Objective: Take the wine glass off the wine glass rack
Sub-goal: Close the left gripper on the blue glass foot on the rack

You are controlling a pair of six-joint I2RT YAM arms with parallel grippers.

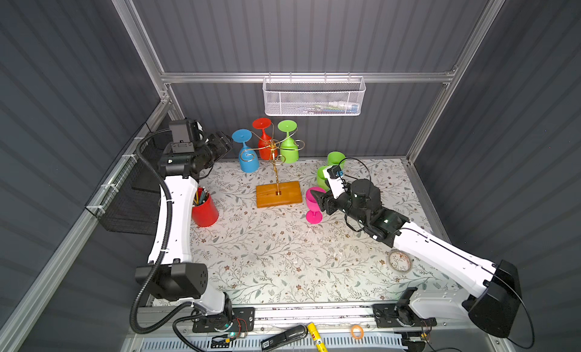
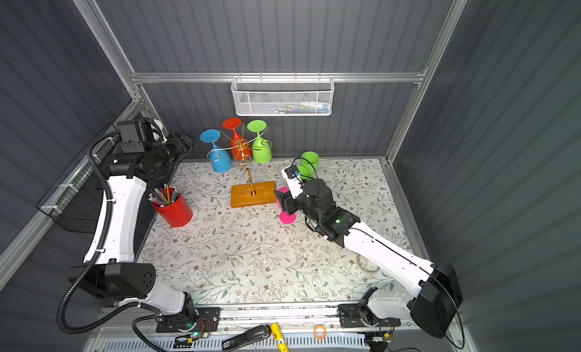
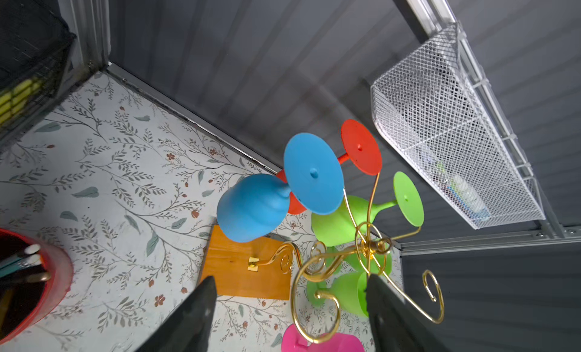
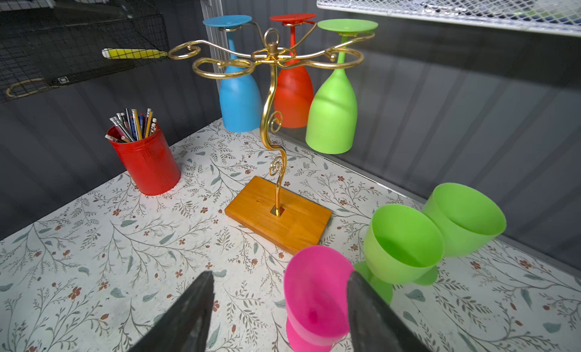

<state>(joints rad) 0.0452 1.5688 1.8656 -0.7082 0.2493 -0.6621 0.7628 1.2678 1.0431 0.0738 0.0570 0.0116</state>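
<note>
The wine glass rack (image 1: pixel 278 194) is set by the table's (image 1: pixel 267 256) back edge, a blue wine glass (image 1: pixel 249 160) hung on it. The left gripper's (image 1: pixel 227 143) fingers are parted and empty nearby; the right gripper's (image 1: pixel 316 201) fingers are spread loosely around a pink wine glass (image 1: pixel 313 217).

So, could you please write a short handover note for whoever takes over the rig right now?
Left gripper: open, empty, raised beside the blue glass.
Right gripper: open, low at the pink glass, not clamped on it.
On the wine glass rack hang the blue glass, red glass and one green glass, upside down.
Done: pink glass and two green glasses stand on the table, off the rack.
Left: the three hanging glasses.
</note>
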